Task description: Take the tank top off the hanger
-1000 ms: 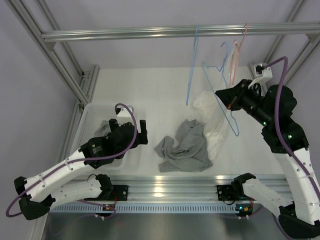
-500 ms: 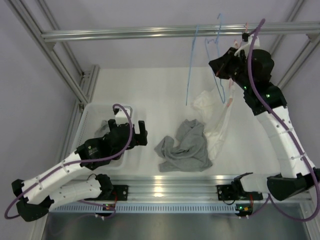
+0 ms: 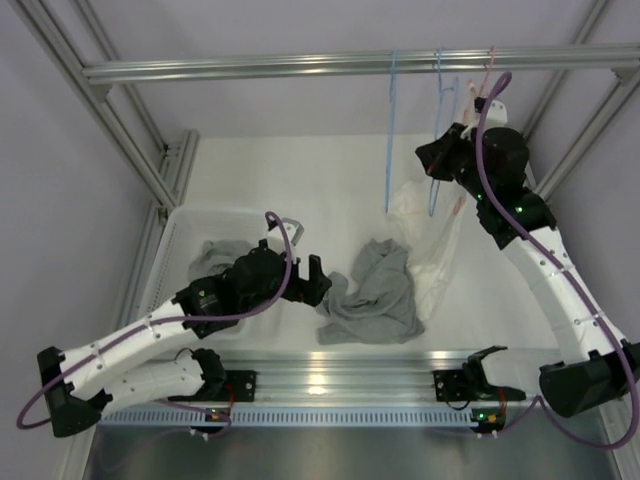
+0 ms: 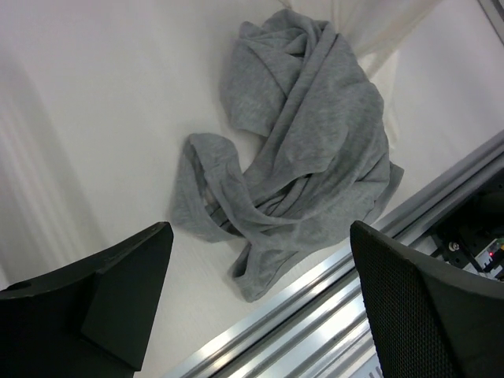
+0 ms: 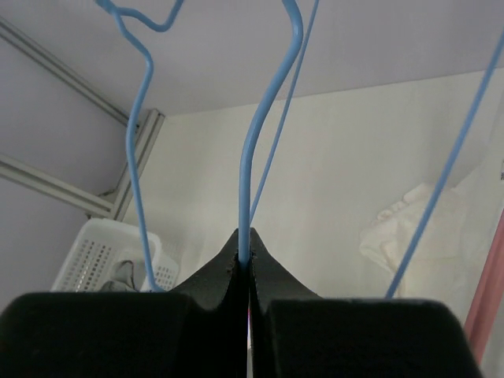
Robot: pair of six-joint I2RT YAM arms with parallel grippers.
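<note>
A grey tank top (image 3: 372, 292) lies crumpled on the white table, off any hanger; in the left wrist view (image 4: 303, 150) it fills the middle. My left gripper (image 3: 314, 281) is open and empty, just at its left edge, its jaws wide apart above it (image 4: 260, 307). My right gripper (image 3: 433, 160) is raised near the top rail and shut on the wire of a bare blue hanger (image 3: 437, 110). The right wrist view shows the fingertips (image 5: 249, 256) pinching that wire (image 5: 246, 189).
A second blue hanger (image 3: 390, 130) and a pink hanger (image 3: 470, 95) hang from the rail (image 3: 300, 66). A white garment (image 3: 432, 245) lies beside the tank top. A white basket (image 3: 178, 228) with grey cloth (image 3: 208, 258) stands at left. An aluminium edge rail (image 4: 346, 295) runs along the front.
My right gripper has brought the blue hanger across to the rail. My left gripper has moved right from the basket to the grey tank top.
</note>
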